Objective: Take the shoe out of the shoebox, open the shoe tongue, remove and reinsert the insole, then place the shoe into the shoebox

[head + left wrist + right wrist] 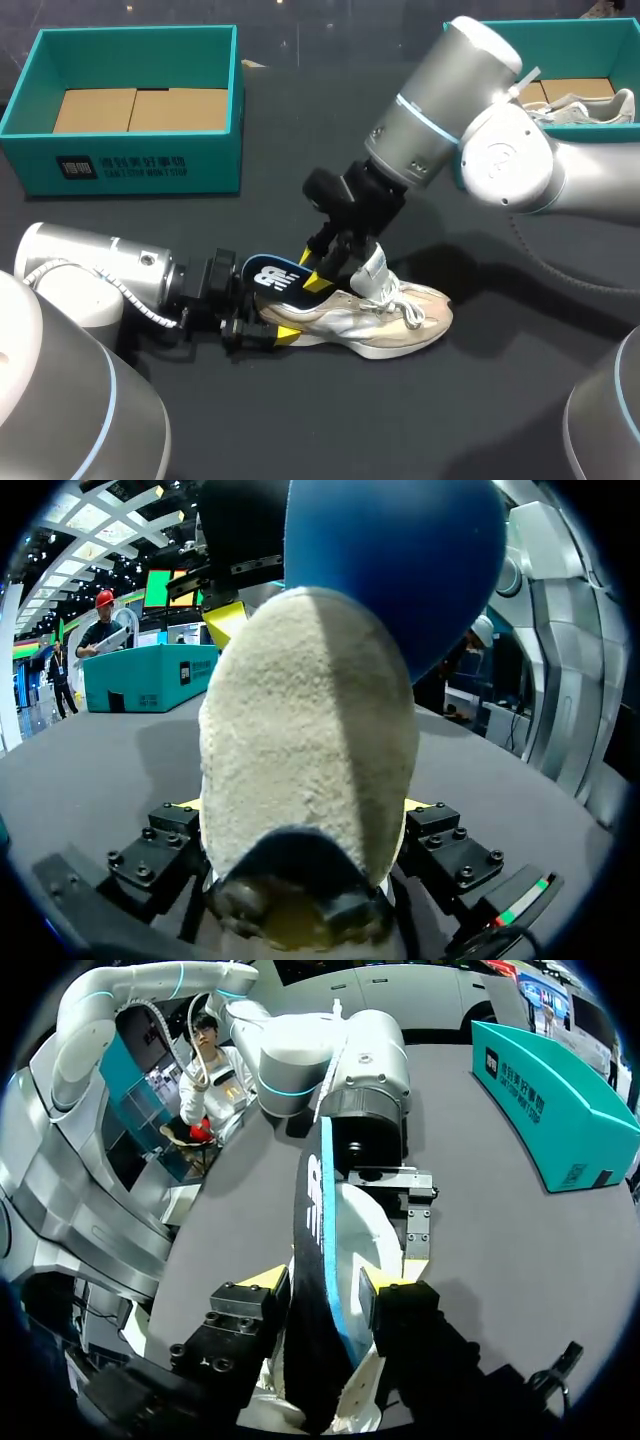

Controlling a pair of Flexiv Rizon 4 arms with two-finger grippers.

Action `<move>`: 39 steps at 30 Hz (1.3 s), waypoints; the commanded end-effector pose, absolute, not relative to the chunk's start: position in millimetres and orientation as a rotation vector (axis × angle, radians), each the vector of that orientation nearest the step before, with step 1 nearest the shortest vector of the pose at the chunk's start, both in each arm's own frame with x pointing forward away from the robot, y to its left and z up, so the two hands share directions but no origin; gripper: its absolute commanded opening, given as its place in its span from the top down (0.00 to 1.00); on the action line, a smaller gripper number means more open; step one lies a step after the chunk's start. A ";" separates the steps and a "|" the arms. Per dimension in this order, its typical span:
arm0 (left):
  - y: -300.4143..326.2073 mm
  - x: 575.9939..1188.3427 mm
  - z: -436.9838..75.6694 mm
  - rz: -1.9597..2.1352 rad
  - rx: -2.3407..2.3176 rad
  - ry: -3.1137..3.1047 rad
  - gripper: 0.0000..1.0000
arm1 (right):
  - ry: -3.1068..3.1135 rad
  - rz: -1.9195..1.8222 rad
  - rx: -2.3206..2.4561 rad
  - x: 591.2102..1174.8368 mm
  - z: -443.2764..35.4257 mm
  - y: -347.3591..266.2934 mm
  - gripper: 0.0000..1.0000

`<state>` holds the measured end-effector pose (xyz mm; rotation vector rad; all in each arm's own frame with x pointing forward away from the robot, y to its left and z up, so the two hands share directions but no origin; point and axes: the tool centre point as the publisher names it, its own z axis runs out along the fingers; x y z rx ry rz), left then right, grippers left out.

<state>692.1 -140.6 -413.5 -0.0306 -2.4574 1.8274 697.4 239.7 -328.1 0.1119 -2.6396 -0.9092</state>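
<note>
— Entry one: the shoe?
— Shoe (390, 318): beige and white trainer, on the dark table (300, 420), outside both boxes, toe toward the robot's right, heel toward the left arm.

— Entry two: the left gripper?
— Left gripper (272, 331): low over the table, clamped on the shoe's heel, one finger on each side. Its own wrist view is filled by the fuzzy heel.

— Entry three: the right gripper?
— Right gripper (326, 1280): above the shoe's opening, yellow tips pinching the insole (272, 274) from both sides.

— The insole's condition?
— Dark blue, white mark. One end sticks out above the heel. Whether the other end sits inside the shoe, I cannot tell.

— Boxes?
— Teal shoebox (130, 165) on the far left, well apart from the shoe, brown cardboard (130, 108) inside. Second teal shoebox (490, 35) on the far right, behind the right arm, holding another pale shoe (585, 108).
</note>
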 end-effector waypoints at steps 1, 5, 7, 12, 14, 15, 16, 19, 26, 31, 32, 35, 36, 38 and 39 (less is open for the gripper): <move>-140.3 691.8 -413.9 1.828 -0.029 -2.459 1.00 | -2.633 -0.916 0.119 694.3 -329.0 242.1 0.56; -140.3 691.8 -413.9 1.828 -0.029 -2.459 1.00 | -2.628 -0.918 0.121 690.9 -328.7 242.4 0.56; -140.3 691.8 -413.9 1.828 -0.029 -2.459 1.00 | -2.624 -0.922 0.119 690.4 -329.0 242.4 0.56; -140.3 691.8 -413.9 1.828 -0.029 -2.459 1.00 | -2.587 -0.965 0.128 689.6 -332.7 240.9 0.58; -140.3 691.8 -413.9 1.828 -0.029 -2.459 1.00 | -2.578 -0.972 0.132 689.7 -334.3 240.2 0.59; -140.3 691.8 -413.9 1.828 -0.029 -2.459 1.00 | -2.570 -0.981 0.143 689.7 -335.0 240.2 0.60; -140.3 691.8 -413.9 1.828 -0.029 -2.459 1.00 | -2.569 -0.982 0.144 689.7 -335.4 240.1 0.60; -140.3 691.8 -413.9 1.828 -0.029 -2.459 1.00 | -2.554 -0.992 0.152 689.3 -336.3 240.0 0.60; -140.3 691.8 -413.9 1.828 -0.029 -2.459 1.00 | -2.531 -0.989 0.158 687.7 -337.6 240.1 0.63; -140.3 691.8 -413.9 1.828 -0.029 -2.459 1.00 | -2.519 -0.990 0.176 686.8 -338.1 242.0 0.78; -140.3 691.8 -413.9 1.828 -0.029 -2.459 1.00 | -2.519 -0.990 0.178 686.7 -338.0 242.6 0.82; -140.3 691.8 -413.9 1.828 -0.029 -2.459 1.00 | -2.519 -0.987 0.183 686.3 -337.7 244.0 1.00; -140.3 691.8 -413.9 1.828 -0.029 -2.459 1.00 | -2.519 -0.987 0.184 686.1 -337.5 244.4 1.00; -140.3 691.8 -413.9 1.828 -0.029 -2.459 1.00 | -2.517 -0.988 0.188 685.8 -337.3 245.1 1.00; -140.3 691.8 -413.9 1.828 -0.029 -2.459 1.00 | -2.516 -0.988 0.189 685.6 -337.2 245.5 1.00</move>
